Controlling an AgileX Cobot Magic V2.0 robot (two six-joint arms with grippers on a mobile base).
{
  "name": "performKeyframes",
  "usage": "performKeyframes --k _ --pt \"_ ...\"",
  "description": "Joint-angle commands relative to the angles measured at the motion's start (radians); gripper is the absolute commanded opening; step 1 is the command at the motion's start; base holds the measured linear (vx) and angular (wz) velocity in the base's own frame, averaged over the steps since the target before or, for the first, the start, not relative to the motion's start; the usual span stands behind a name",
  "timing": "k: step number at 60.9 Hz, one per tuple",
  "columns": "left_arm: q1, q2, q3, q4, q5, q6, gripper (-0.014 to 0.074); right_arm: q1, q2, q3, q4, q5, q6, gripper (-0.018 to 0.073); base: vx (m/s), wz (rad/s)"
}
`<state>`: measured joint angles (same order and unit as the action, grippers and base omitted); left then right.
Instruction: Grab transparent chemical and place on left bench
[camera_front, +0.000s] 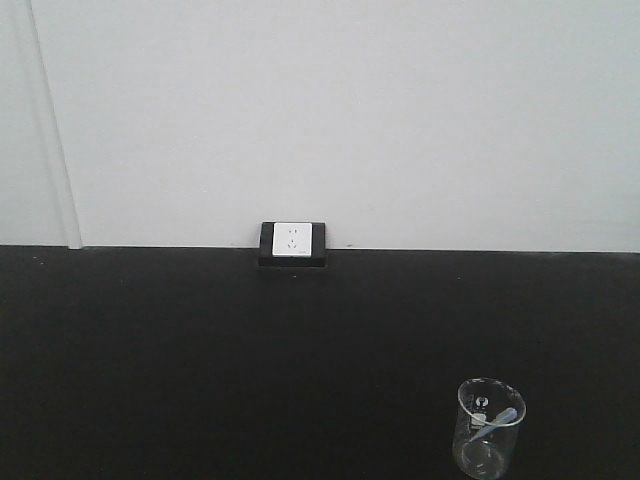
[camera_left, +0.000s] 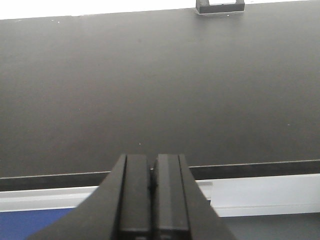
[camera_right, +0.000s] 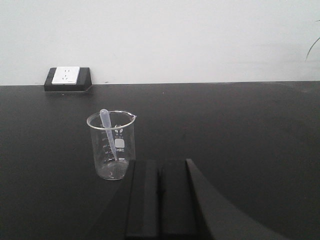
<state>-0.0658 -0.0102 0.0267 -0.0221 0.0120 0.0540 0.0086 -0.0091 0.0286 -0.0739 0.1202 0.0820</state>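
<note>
Front view: the transparent chemical (camera_front: 490, 428) stands on the black bench (camera_front: 200, 350), with no hand near.
Left wrist: the left gripper (camera_left: 152, 167) is pressed together, empty.
Right wrist: the right gripper (camera_right: 159, 172) is together too. The transparent chemical sits just ahead, a bit left. It looks light, slippery and breakable, so squeeze its sides softly.

The small clear glass beaker (camera_front: 490, 430) stands upright on the black benchtop (camera_front: 200, 360), toward its near right. A pale translucent dropper (camera_right: 108, 132) leans inside it. The white socket in a black housing (camera_front: 292, 243) sits behind and left, against the white wall (camera_front: 350, 110).
</note>
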Motion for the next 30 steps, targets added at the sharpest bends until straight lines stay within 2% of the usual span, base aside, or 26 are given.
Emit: performKeyframes --k 1,30 --pt "-0.002 -0.019 0.016 -0.001 -0.078 -0.008 -0.0003 -0.002 -0.012 0.01 -0.003 -0.078 -0.003 -0.0007 0.0 0.0" --pt "-0.002 -0.019 0.016 -0.001 -0.078 -0.008 -0.0003 -0.002 -0.012 0.01 -0.003 -0.078 -0.003 -0.0007 0.0 0.0"
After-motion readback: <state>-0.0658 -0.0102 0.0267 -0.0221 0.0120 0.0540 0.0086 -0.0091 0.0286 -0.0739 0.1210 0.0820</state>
